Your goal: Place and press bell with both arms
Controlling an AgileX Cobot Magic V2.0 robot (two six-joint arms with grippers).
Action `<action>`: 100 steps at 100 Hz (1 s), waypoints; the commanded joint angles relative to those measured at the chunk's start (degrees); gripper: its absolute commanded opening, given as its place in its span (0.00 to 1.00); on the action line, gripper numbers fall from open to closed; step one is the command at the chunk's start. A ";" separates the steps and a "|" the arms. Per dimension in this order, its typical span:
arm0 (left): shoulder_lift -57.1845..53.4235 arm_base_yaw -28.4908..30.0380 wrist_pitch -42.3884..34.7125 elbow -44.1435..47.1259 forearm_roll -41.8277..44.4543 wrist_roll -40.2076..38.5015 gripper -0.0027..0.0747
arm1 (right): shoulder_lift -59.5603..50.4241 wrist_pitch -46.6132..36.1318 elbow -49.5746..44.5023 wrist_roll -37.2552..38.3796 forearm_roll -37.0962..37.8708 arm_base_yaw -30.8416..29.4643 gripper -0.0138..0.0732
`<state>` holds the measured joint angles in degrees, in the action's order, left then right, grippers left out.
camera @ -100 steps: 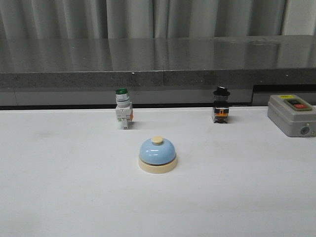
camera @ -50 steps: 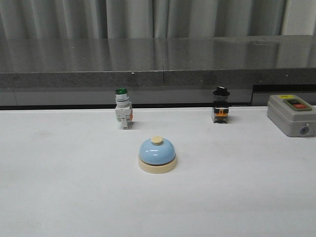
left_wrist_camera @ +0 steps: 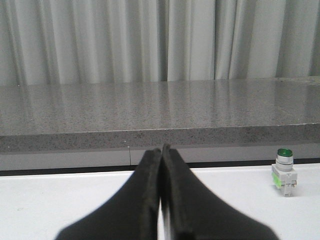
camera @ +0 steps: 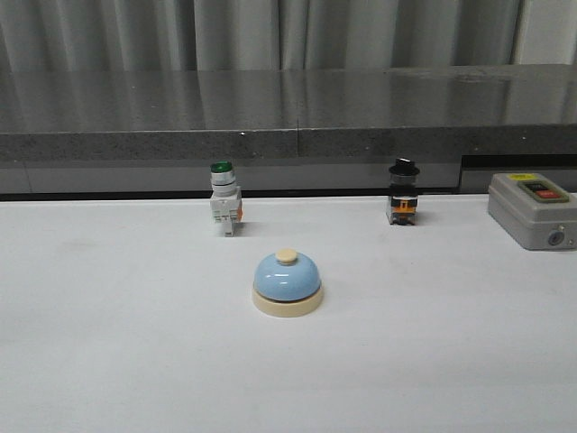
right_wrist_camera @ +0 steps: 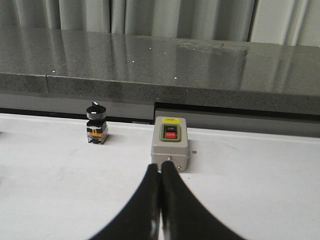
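Note:
The light-blue bell (camera: 287,282) with a cream base and cream button stands upright on the white table (camera: 108,361), near the middle in the front view. Neither arm shows in the front view. My left gripper (left_wrist_camera: 161,148) is shut and empty, its dark fingers pressed together well above the table. My right gripper (right_wrist_camera: 160,166) is shut and empty too, its tips pointing at the grey switch box (right_wrist_camera: 170,143). The bell shows in neither wrist view.
A green-capped white pushbutton (camera: 224,198) stands behind the bell to the left and also shows in the left wrist view (left_wrist_camera: 284,172). A black-capped switch (camera: 403,193) stands back right. The grey ON/OFF box (camera: 534,209) sits far right. A dark stone ledge (camera: 288,117) runs along the back.

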<state>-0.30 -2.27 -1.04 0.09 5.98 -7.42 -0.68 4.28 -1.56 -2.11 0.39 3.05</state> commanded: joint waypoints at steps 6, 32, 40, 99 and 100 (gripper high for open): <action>-1.68 0.08 -4.50 2.40 -0.22 -0.67 0.01 | -0.95 -4.91 0.88 -0.20 0.54 -0.30 0.09; -1.68 0.08 -4.50 2.40 -0.38 -0.67 0.01 | -0.95 -4.91 0.88 -0.20 0.54 -0.30 0.09; -1.68 0.08 -4.50 2.40 -0.38 -0.67 0.01 | -0.95 -4.91 0.88 -0.20 0.54 -0.30 0.09; -1.68 0.08 -4.50 2.40 -0.38 -0.67 0.01 | -0.95 -6.88 0.88 -0.26 0.67 -0.30 0.09; -1.68 0.08 -4.50 2.40 -0.38 -0.67 0.01 | -0.95 -7.16 0.88 -0.26 0.67 -0.30 0.09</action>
<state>-0.30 -2.27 -1.04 0.09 5.98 -7.42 -0.68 4.02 -1.56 -2.11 0.39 3.05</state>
